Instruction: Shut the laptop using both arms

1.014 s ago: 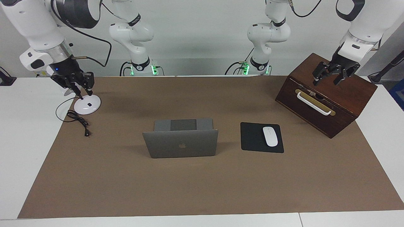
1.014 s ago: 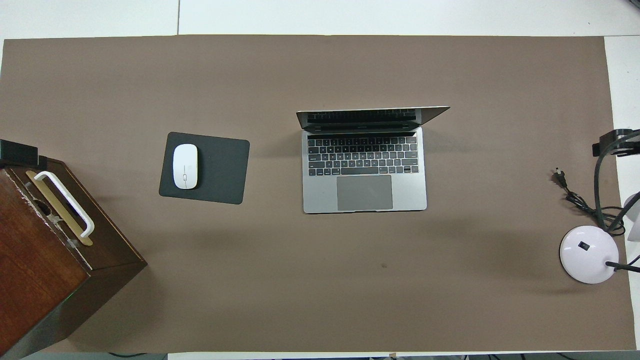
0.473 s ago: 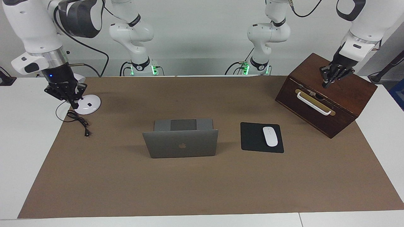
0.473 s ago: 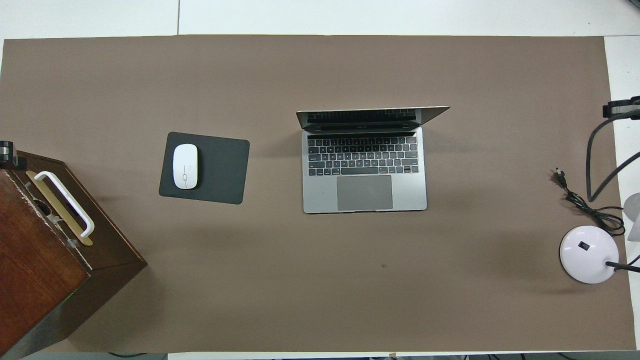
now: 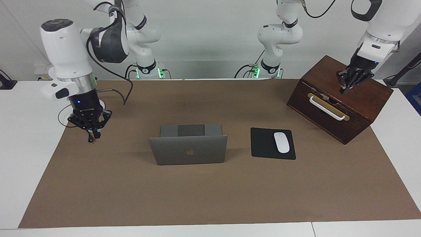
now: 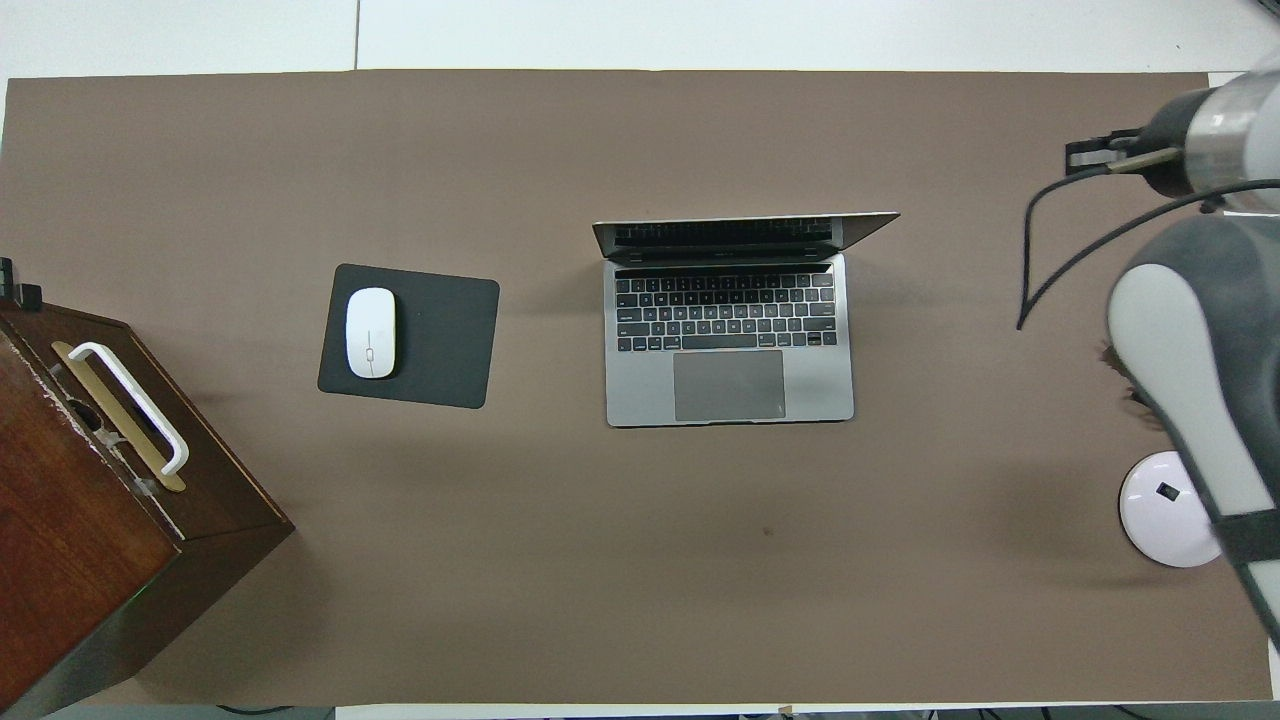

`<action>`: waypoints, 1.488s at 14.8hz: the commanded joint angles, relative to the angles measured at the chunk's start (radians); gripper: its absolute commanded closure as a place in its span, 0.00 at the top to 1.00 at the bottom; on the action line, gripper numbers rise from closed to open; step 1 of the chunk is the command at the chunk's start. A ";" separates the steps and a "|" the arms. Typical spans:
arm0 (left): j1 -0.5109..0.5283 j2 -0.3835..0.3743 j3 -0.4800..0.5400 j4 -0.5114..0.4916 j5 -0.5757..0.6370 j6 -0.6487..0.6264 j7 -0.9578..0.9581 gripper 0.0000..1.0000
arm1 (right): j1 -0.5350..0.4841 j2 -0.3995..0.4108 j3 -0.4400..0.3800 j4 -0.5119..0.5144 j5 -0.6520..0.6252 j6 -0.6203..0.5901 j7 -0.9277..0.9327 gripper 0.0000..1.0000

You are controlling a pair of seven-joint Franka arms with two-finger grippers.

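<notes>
The silver-grey laptop (image 5: 189, 151) stands open in the middle of the brown mat, its lid about upright with the apple logo facing away from the robots. The overhead view shows its keyboard and trackpad (image 6: 730, 340). My right gripper (image 5: 94, 134) hangs shut and empty high over the mat at the right arm's end, well apart from the laptop. My left gripper (image 5: 348, 88) is shut and empty over the top of the wooden box, far from the laptop.
A black mouse pad (image 5: 263, 144) with a white mouse (image 5: 281, 142) lies beside the laptop toward the left arm's end. A dark wooden box (image 5: 342, 105) with a white handle stands there too. A white lamp base (image 6: 1165, 505) and black cable (image 5: 74, 122) lie at the right arm's end.
My right gripper swung from over the lamp base toward the laptop and lower over the mat. Both grippers' fingers closed. The left gripper shifted slightly over the box. The laptop has not moved.
</notes>
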 commanded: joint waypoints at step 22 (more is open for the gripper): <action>-0.290 -0.311 -0.011 -0.760 -0.020 0.806 0.018 0.00 | 0.401 0.134 0.001 0.157 -0.186 -0.007 0.550 0.00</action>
